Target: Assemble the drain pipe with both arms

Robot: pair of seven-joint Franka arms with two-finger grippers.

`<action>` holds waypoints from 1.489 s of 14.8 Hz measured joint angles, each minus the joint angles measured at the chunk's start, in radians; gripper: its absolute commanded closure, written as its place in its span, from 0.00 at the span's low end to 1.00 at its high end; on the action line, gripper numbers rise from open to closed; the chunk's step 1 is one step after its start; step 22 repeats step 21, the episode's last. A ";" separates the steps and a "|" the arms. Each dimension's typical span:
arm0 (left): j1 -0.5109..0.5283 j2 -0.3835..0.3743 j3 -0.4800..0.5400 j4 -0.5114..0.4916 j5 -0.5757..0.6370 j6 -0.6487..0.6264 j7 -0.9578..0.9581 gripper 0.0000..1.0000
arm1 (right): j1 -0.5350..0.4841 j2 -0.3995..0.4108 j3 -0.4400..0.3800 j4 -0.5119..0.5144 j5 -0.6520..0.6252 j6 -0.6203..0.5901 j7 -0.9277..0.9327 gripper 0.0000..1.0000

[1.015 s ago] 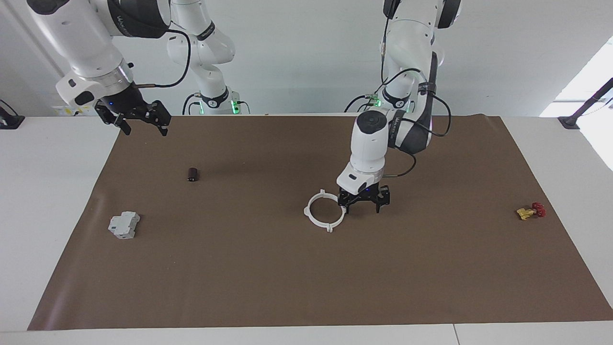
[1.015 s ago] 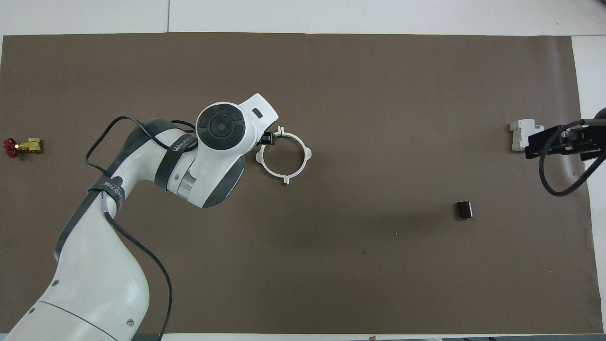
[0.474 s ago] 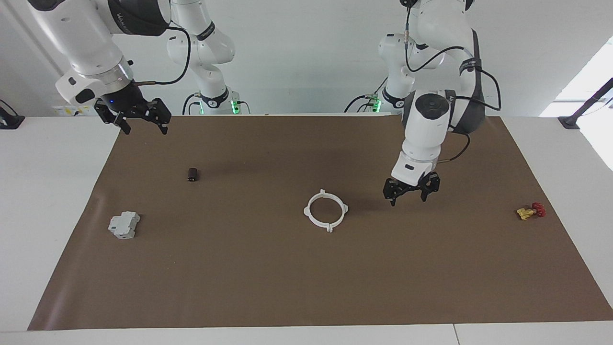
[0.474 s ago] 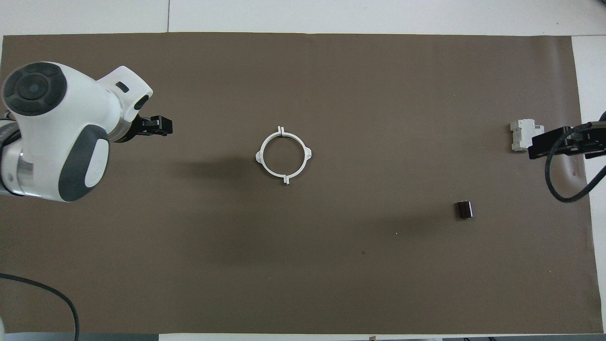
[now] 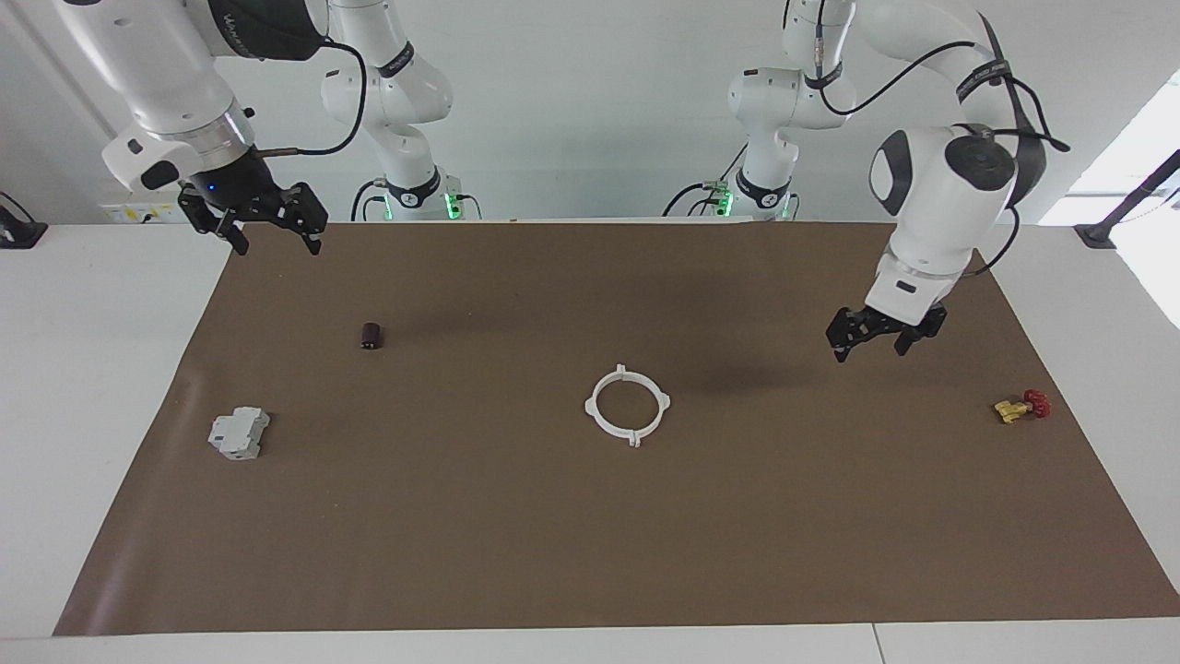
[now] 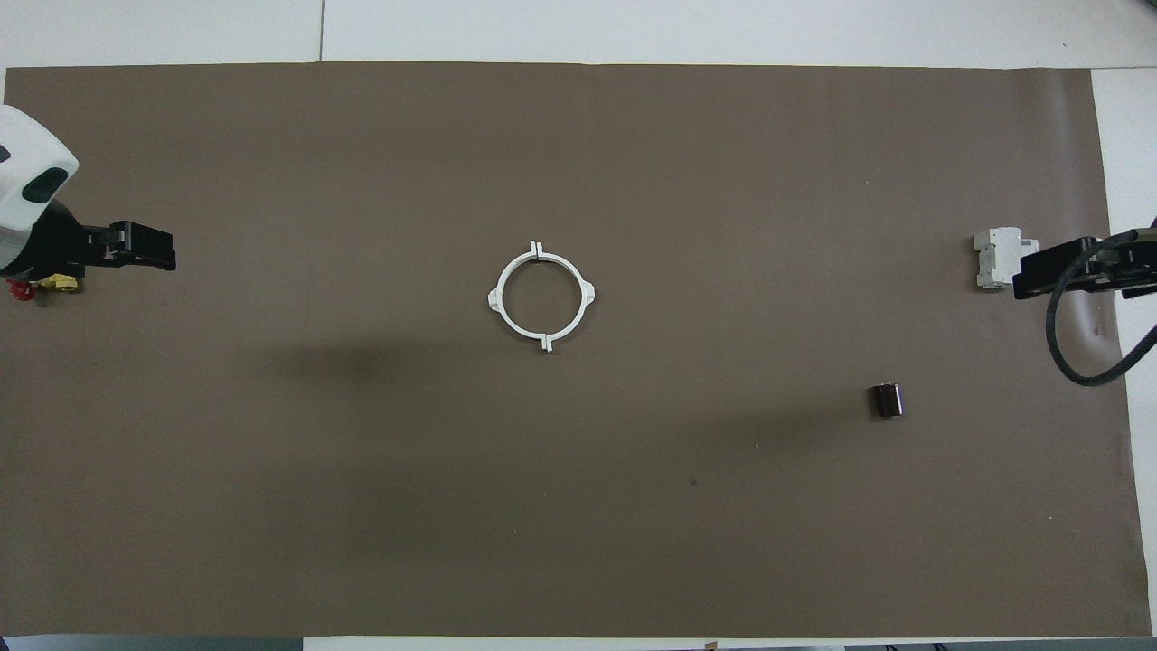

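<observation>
The drain pipe (image 5: 590, 406) lies flat on the brown mat (image 5: 553, 553) near its middle, its two white half-rings joined into one ring. It also shows in the overhead view (image 6: 589, 292). Nothing touches it. My left gripper (image 5: 871, 349) is open and empty, up in the air over the mat between the ring and the valve; in the overhead view (image 6: 149, 258) it shows at the edge. My right gripper (image 5: 277, 242) is open and empty, raised over the mat's edge at the right arm's end, seen in the overhead view (image 6: 1067, 273) too.
A grey boxy block (image 5: 238, 433) (image 6: 994, 258) and a small dark cylinder (image 5: 371, 336) (image 6: 886, 400) lie toward the right arm's end. A yellow-and-red valve (image 5: 1021, 406) (image 6: 27, 289) lies toward the left arm's end, partly covered by my left gripper in the overhead view.
My left gripper has left the ring's side, risen and swung toward the left arm's end of the table. The ring stayed in place. My right gripper barely moved.
</observation>
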 measured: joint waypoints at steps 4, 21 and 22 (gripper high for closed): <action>0.064 0.005 0.001 0.113 -0.006 -0.142 0.071 0.00 | -0.001 0.000 -0.001 0.001 0.000 0.001 0.000 0.00; 0.112 -0.014 0.002 0.154 -0.007 -0.250 0.083 0.00 | -0.001 0.000 -0.001 0.001 0.000 0.002 0.000 0.00; 0.112 -0.014 0.002 0.154 -0.007 -0.250 0.083 0.00 | -0.001 0.000 -0.001 0.001 0.000 0.002 0.000 0.00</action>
